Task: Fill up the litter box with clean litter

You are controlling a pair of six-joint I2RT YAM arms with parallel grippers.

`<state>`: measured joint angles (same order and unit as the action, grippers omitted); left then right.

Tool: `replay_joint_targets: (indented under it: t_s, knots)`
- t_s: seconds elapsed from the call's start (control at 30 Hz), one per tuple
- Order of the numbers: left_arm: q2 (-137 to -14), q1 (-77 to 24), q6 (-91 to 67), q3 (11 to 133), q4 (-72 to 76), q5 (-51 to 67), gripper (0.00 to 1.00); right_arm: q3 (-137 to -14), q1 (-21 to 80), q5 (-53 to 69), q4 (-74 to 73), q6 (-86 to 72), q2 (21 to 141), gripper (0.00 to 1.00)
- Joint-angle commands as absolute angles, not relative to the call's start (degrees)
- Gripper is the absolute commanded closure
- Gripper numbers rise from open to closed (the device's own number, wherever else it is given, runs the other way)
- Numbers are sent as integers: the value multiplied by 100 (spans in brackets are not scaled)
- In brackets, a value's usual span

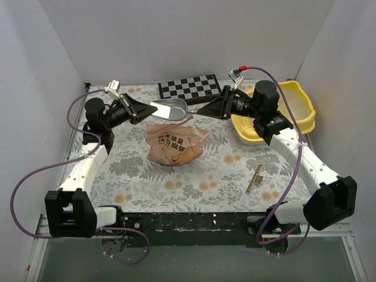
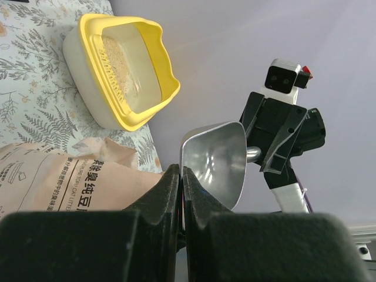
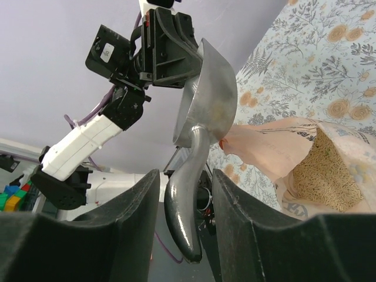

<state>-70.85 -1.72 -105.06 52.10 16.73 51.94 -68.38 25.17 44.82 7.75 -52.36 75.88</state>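
Note:
The yellow litter box stands at the back right behind my right arm. It also shows in the left wrist view, with a little pale litter inside. A peach bag lies open at the table's middle, with beige litter inside. A silver scoop hangs above the bag between both grippers. My left gripper is shut on the rim of the scoop's bowl. My right gripper is open, its fingers on either side of the scoop's handle.
A black-and-white checkerboard lies at the back centre. A small brown strip lies on the floral cloth at the front right. White walls close in the left, back and right sides.

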Motion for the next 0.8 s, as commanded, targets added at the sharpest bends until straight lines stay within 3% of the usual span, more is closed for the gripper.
replay_joint_targets:
  t_s: [0.0,0.17,0.43,0.5,0.57,0.77]
  knots:
    - [-7040,-149,-10564,5150,1898,5309,100,-7163,2566,4632,1081,-5300,7638,54]
    - [-7084,-141,-10556,5142,1925,5335,100,-7242,2628,4650,1064,-5300,7708,59]
    - [-7137,-141,-10521,5150,1960,5396,100,-7383,2654,4676,844,-5168,7796,74]
    - [-7146,-149,-10468,5185,1890,5405,100,-7461,2654,4702,695,-5081,7813,81]
    - [-7172,-149,-10398,5212,1837,5414,100,-7576,2654,4720,441,-4905,7875,98]
    - [-7251,-149,-10327,5273,2109,5607,99,-7796,2654,4676,-413,-4386,7901,99]
